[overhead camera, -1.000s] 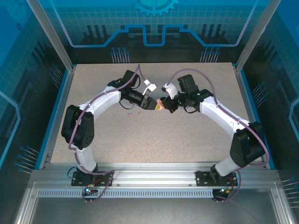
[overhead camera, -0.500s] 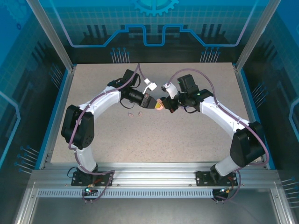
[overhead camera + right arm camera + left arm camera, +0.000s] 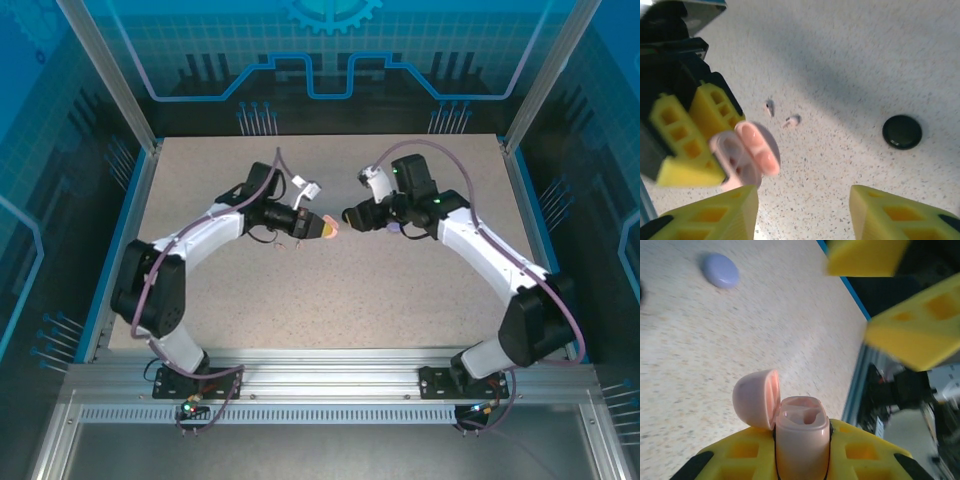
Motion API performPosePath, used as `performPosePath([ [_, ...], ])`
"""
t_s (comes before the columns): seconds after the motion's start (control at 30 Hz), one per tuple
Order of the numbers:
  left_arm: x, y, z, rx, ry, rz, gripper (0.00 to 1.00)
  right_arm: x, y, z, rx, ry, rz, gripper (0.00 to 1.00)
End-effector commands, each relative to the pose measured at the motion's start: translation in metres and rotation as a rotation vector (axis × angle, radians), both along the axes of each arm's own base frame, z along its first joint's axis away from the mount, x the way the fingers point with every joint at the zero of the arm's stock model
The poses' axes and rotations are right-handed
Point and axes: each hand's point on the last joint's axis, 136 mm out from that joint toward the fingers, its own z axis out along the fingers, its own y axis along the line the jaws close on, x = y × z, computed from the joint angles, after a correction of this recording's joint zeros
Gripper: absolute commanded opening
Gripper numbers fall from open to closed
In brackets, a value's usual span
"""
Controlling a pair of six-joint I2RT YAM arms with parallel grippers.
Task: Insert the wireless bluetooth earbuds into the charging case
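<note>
Left claw (image 3: pixel 320 228) pinching open case (image 3: pixel 801 432), right claw (image 3: pixel 802 212) spread, earbuds (image 3: pixel 790 120) beside left claw

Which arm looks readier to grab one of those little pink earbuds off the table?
Right. The right gripper is open and empty, with the two pink earbuds lying on the table in its camera's view. The left gripper is shut on the open pink charging case.

Left pincer (image 3: pixel 326 229) clamped, right pincer (image 3: pixel 802 215) agape (arms angled inward)
</note>
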Motion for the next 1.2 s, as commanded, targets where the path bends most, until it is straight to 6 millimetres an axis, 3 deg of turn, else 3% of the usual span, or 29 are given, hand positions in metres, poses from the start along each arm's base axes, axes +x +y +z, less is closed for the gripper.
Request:
performPosePath([
  [0.0, 0.023, 0.022, 0.037, -0.036, -0.168, 0.165, 0.00, -0.009, -0.006, 0.031, 0.110, 0.013, -0.081, 0.54],
  [0.2, 0.021, 0.048, 0.059, -0.024, -0.328, 0.337, 0.00, -0.012, 0.001, -0.002, 0.096, 0.187, -0.199, 0.54],
  [0.47, 0.019, 0.116, 0.105, -0.043, -0.576, 0.765, 0.00, -0.004, 0.038, -0.067, -0.087, 0.353, -0.319, 0.53],
  [0.6, 0.013, 0.133, 0.123, -0.048, -0.613, 0.855, 0.00, 0.001, 0.057, -0.099, -0.148, 0.434, -0.390, 0.53],
  [0.7, 0.011, 0.144, 0.132, -0.037, -0.623, 0.909, 0.00, 0.005, 0.093, -0.107, -0.162, 0.419, -0.316, 0.52],
  [0.87, 0.013, 0.154, 0.141, -0.025, -0.613, 0.966, 0.00, 0.002, 0.157, -0.107, -0.235, 0.282, -0.034, 0.49],
  [0.97, 0.014, 0.162, 0.146, -0.028, -0.612, 1.011, 0.00, 0.005, 0.178, -0.112, -0.252, 0.257, 0.069, 0.46],
  [1.17, 0.014, 0.173, 0.159, -0.043, -0.623, 1.070, 0.00, 0.027, 0.196, -0.133, -0.290, 0.241, 0.097, 0.44],
])
